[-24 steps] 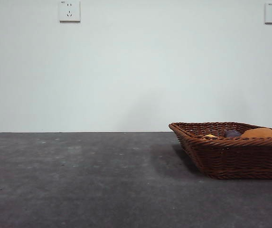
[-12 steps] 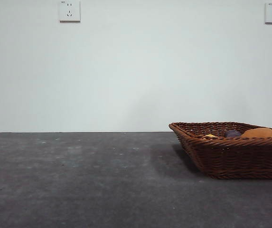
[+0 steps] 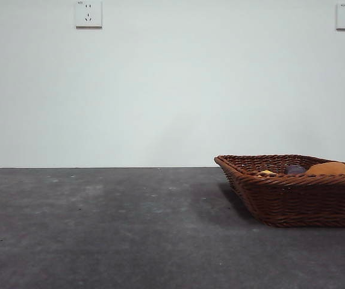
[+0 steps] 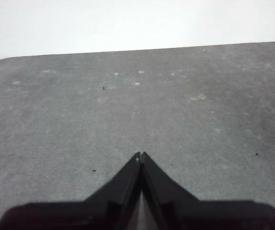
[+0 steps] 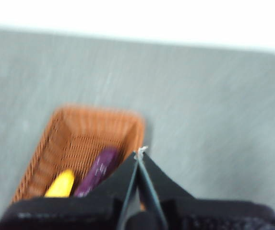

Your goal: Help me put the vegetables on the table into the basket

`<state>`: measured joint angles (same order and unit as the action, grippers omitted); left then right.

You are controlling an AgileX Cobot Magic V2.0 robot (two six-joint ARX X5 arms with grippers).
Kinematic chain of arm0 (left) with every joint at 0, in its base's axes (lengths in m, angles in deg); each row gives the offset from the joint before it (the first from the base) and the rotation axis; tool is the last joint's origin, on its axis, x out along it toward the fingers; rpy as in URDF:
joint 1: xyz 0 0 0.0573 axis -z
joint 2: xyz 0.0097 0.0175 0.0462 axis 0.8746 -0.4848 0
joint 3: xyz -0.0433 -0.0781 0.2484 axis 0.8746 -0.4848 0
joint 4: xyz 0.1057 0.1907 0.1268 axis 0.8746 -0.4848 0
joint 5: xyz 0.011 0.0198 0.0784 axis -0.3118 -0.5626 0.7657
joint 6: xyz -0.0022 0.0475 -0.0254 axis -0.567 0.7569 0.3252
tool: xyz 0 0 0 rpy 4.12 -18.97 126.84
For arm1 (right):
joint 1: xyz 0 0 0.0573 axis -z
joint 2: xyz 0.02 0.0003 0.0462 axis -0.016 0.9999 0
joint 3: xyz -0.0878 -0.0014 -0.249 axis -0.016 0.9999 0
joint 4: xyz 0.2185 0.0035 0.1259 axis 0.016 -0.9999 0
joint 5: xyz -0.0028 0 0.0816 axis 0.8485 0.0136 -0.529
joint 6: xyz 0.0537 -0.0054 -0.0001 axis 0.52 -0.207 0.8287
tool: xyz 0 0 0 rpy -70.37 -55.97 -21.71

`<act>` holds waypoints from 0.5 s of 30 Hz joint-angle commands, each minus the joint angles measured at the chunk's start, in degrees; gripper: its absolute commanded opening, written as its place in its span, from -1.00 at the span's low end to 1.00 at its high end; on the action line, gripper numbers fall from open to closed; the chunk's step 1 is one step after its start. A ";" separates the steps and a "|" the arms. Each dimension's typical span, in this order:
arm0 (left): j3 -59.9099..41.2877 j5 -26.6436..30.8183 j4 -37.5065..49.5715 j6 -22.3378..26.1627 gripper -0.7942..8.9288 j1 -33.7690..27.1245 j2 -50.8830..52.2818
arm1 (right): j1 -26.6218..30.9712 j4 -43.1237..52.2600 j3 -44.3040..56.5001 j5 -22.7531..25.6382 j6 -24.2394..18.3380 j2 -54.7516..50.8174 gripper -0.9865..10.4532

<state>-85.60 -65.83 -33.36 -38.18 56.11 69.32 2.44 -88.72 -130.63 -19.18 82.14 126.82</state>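
Both grippers are closed on nothing: the right gripper [image 5: 139,152] hangs above the basket [image 5: 51,143], the left gripper [image 4: 140,154] over bare table [image 4: 55,110]. Inside the basket, eggplant [image 5: 98,171] and corn [image 5: 60,184] lie side by side along its length, seemingly parallel in the blurred wrist view. Beside them sits the potato [image 3: 330,169].

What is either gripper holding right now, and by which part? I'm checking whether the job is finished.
Nothing. The left gripper and right gripper are both shut on nothing.
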 commanded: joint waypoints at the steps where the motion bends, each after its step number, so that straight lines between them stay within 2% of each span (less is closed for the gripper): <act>1: -0.59 -0.15 0.57 -0.33 -0.84 -0.13 0.00 | -0.04 0.02 0.04 0.20 0.63 -6.97 -0.83; 5: -0.59 -0.15 0.57 -0.33 -0.84 -0.13 -0.02 | -0.04 0.31 3.13 0.13 0.81 -18.23 -0.83; 9: -0.59 -0.15 0.57 -0.33 -0.84 -0.13 -0.02 | -0.04 1.95 12.13 0.22 1.07 -26.53 -0.83; 12: -0.59 -0.15 0.57 -0.33 -0.84 -0.13 -0.02 | -0.04 7.89 22.14 0.20 1.57 -32.09 -0.83; 15: -0.59 -0.15 0.57 -0.33 -0.84 -0.13 -0.02 | -0.04 16.28 33.16 0.15 3.80 -37.03 -0.83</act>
<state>-85.60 -65.83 -33.33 -38.18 56.14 69.32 2.44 -74.67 -101.34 -19.07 84.06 90.69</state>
